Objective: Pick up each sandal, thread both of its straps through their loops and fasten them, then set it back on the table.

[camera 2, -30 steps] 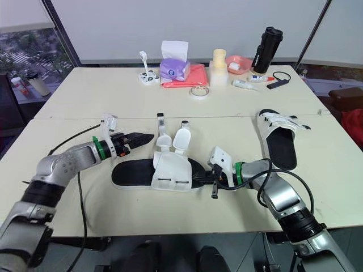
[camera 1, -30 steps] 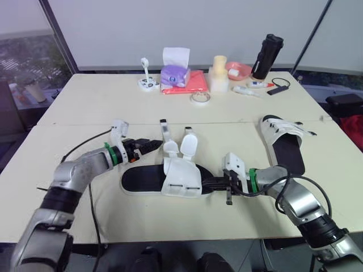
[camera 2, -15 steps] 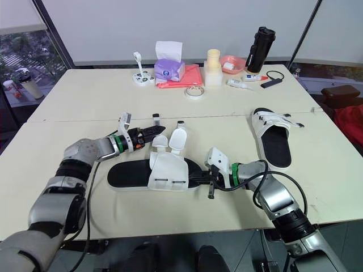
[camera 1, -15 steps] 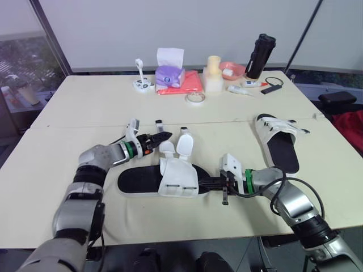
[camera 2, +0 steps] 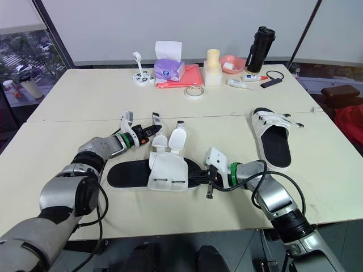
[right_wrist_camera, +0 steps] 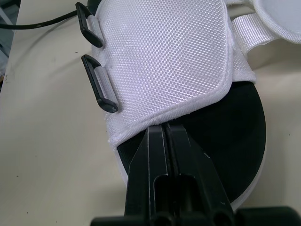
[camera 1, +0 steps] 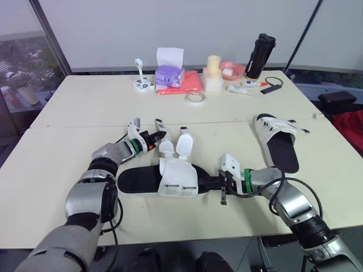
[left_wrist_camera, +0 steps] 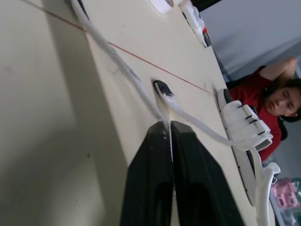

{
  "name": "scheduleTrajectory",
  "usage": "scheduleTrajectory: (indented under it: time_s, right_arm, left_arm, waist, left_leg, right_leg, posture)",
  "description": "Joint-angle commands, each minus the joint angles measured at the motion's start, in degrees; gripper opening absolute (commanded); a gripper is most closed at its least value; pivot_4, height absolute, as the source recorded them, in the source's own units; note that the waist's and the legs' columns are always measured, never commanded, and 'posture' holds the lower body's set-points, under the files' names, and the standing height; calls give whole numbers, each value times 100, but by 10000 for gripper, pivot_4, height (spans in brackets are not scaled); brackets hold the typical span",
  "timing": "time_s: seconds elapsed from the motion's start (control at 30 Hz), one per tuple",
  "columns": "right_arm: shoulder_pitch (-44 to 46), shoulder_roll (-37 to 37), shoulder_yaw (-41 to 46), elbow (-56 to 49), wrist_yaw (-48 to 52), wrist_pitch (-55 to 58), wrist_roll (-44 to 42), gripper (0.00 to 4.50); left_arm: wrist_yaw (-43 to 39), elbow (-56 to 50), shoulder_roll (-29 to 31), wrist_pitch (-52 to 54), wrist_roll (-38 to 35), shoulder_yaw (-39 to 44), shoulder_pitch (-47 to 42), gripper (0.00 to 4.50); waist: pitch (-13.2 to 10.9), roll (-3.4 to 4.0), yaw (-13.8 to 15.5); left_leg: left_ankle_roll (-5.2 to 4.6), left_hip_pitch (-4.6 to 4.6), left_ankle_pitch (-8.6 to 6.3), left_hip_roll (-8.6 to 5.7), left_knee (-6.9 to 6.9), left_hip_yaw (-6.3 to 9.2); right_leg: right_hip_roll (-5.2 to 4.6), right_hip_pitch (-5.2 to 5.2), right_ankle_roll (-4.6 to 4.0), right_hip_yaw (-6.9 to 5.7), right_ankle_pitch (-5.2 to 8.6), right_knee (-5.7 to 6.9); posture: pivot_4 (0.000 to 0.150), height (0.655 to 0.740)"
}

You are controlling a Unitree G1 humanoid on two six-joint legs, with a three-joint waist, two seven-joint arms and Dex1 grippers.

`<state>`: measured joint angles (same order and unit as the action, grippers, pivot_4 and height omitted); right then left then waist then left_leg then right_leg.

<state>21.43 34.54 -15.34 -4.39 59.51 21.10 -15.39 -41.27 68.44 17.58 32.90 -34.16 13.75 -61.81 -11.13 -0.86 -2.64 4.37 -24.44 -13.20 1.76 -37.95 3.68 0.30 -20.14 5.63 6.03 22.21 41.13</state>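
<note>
Sandal (camera 1: 170, 180) laid flat at near centre of table (camera 1: 85, 96), left strap (camera 1: 166, 148) clamped by closed left gripper (camera 1: 157, 136), right gripper (camera 1: 207, 182) fingers pressed together at sole's right end, second sandal (camera 1: 279, 144) placed further right.

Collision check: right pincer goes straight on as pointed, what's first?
The white mesh upper of the black-soled sandal; the right pincer sits at its edge, though it may slip beneath.

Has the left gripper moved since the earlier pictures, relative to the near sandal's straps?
Yes. The left gripper moved to the robot's right, closing the gap to the long strap, which it now pinches.
</note>
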Motion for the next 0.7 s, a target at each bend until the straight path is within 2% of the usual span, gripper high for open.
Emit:
scheduleTrajectory:
  time_s: [0.03,0.2,0.27,0.4,0.47,0.57,0.7]
  right_arm:
    - [-43,-46,-87,121,-140,86,226,0]
    - [29,-86,50,346,-177,-19,235,0]
    - [35,-60,20,461,-153,-137,336,0]
    - [-9,-120,108,508,-174,-128,215,0]
    - [-26,-130,151,516,-191,-124,190,0]
    - [-71,-88,154,601,-186,-234,286,0]
    - [-95,-108,167,665,-190,-288,323,0]
  left_arm:
    - [-462,-358,130,-358,421,-147,-273,200]
    - [-1348,-1828,258,-1542,1436,-1141,-121,200]
    - [-1589,-2519,377,-2639,2029,-1638,182,200]
    - [-1393,-3117,720,-5307,3317,-2400,799,200]
    - [-1211,-3232,1001,-6801,4000,-2763,1084,200]
    - [-479,-3172,1502,-9162,5244,-3130,1215,200]
    - [1248,-2834,1731,-10477,6771,-2930,954,200]
  waist:
    - [0,0,0]
    - [-1,-1,7]
    - [0,0,7]
    - [0,1,11]
    - [0,1,14]
    - [-1,-2,25]
    - [-1,-2,64]
  left_leg:
    - [0,0,0,0,0,0]
    - [2,0,1,0,2,0]
    - [4,0,2,0,3,-1]
    - [5,7,2,1,7,-4]
    - [4,10,2,2,8,-5]
    - [4,8,2,0,8,-5]
    - [3,9,1,-2,8,-2]
  right_leg:
    - [0,0,0,0,0,0]
    - [0,1,0,0,0,-1]
    - [0,3,0,0,0,-3]
    - [-3,9,-1,5,-1,-10]
    - [-3,9,-1,7,-1,-12]
    - [-5,9,-2,8,-2,-16]
    - [-9,21,-2,6,-2,-26]
  posture:
    - [1500,7400]
    - [1500,7400]
    - [1500,7400]
    - [1500,7400]
    - [1500,7400]
    - [1500,7400]
    - [1500,7400]
